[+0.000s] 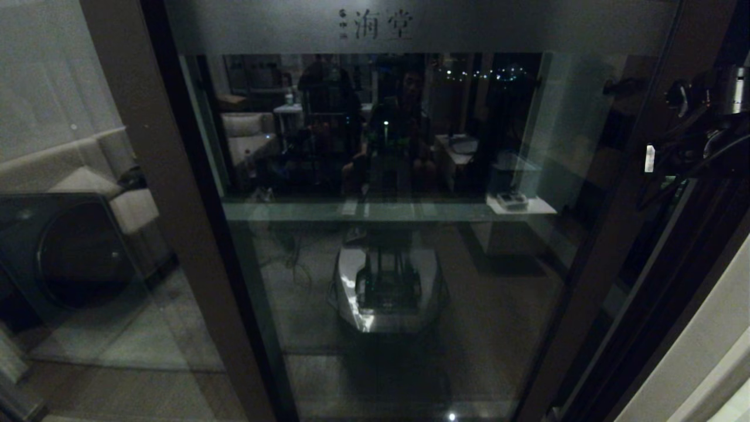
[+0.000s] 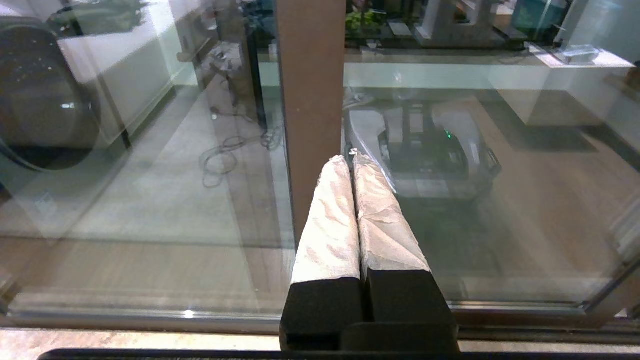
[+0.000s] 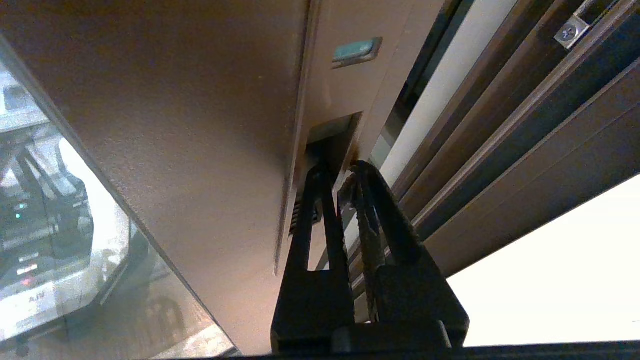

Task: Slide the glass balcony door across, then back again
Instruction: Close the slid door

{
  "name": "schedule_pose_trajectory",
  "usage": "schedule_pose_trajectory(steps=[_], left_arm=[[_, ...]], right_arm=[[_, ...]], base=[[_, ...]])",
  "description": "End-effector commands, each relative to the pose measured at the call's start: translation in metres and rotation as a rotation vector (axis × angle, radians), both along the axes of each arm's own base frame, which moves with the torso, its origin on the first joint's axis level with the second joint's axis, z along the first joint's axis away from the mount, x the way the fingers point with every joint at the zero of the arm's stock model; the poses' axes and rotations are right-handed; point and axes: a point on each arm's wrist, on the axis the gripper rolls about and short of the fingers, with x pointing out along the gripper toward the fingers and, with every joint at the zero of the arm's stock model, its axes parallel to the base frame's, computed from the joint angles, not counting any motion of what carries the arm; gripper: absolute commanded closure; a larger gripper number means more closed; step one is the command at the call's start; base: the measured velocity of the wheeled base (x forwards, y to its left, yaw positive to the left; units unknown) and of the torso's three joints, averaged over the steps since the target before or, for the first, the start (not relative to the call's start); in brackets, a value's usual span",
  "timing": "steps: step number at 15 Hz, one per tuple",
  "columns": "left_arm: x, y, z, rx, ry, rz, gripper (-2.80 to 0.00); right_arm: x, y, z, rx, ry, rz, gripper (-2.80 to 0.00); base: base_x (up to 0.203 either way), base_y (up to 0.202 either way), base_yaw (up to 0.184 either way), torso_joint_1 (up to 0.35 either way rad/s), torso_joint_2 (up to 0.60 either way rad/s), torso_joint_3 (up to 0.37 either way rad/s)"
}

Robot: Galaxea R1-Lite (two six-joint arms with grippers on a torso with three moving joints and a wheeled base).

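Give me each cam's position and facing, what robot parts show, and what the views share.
Head: on the robot's head, facing forward and down at the glass balcony door; right arm at its right stile.
Left wrist: behind the shut left hand, facing the door's left stile and glass.
Right wrist: behind the right hand, its fingers close together, tips at the recessed slot handle.
Shared: all three show the door's brown frame and the robot's base reflected in the glass.

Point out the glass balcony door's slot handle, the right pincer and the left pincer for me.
slot handle (image 3: 334, 134): right wrist view, on the recessed opening in the door's edge stile.
right pincer (image 3: 339, 176): right wrist view, between its fingertips at the slot.
left pincer (image 2: 351, 159): left wrist view, between its closed, wrapped fingertips.
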Motion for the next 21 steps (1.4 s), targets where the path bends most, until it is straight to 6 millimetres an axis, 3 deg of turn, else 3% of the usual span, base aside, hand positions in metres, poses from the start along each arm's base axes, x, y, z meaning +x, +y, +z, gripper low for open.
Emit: schedule_pose_trajectory(steps=[1,10,21], left_arm=[[0.000,0.000,0.000,0.000,0.000,-0.001,0.00],[0.000,0.000,0.000,0.000,0.000,-0.001,0.00],[0.000,0.000,0.000,0.000,0.000,-0.001,0.00]], right_arm=[[0.002,-0.001,-0.003,-0.001,0.003,-0.006,0.00],[0.002,-0.017,-0.002,-0.013,-0.009,-0.043,0.00],[-0.001,-0.022,-0.001,-0.013,-0.008,-0.055,0.00]], base=[[0.000,0.000,0.000,0.000,0.00,0.000],[0.000,0.000,0.000,0.000,0.00,0.000],[0.000,0.000,0.000,0.000,0.00,0.000]])
